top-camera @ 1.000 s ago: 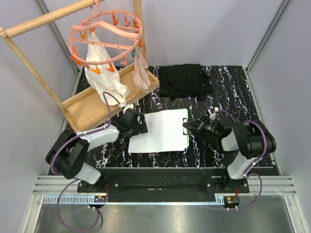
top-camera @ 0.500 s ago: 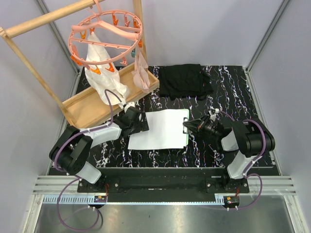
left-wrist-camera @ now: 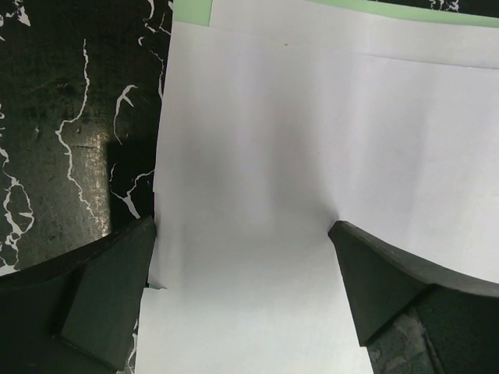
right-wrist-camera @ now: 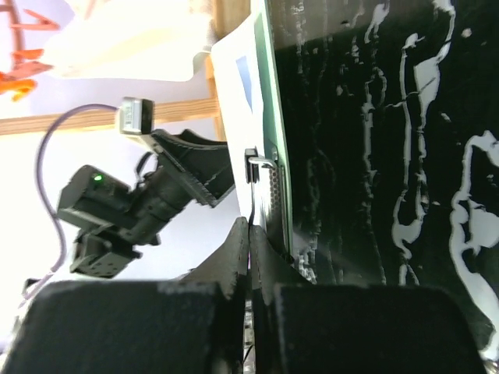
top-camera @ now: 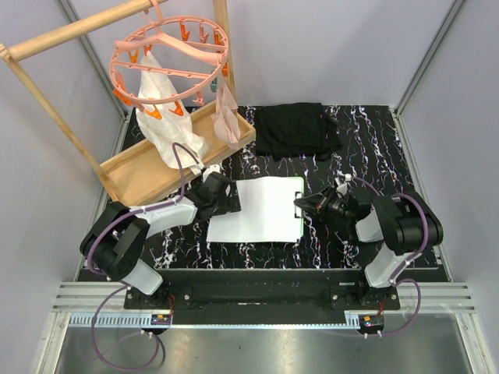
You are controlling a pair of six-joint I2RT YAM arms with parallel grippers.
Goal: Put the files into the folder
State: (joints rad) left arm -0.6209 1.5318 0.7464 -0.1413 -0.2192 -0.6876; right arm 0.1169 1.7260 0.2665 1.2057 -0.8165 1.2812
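Note:
The white files [top-camera: 261, 210] lie stacked on the mint-green folder [top-camera: 301, 222], of which only a thin edge shows along their right side. My left gripper [top-camera: 228, 199] is open at the files' left edge; in the left wrist view its fingers [left-wrist-camera: 109, 296] stand on either side of the white sheets [left-wrist-camera: 312, 156], low over them, with the folder's green edge [left-wrist-camera: 195, 12] beyond. My right gripper [top-camera: 299, 205] is shut on the folder's black clip [right-wrist-camera: 261, 165], with the jaws pressed together on its thin lever at the folder's edge [right-wrist-camera: 273, 117].
A black folded cloth [top-camera: 298, 129] lies at the back. White cloth hangs over a wooden tray [top-camera: 125, 179] at the back left, from a pink clip hanger [top-camera: 170, 58] on a wooden rack. The table is black marble-patterned [top-camera: 366, 156].
My left gripper has moved a little to the right and away along the files' left edge, and the sheets' near-left corner has shifted slightly. The right gripper has stayed on the clip.

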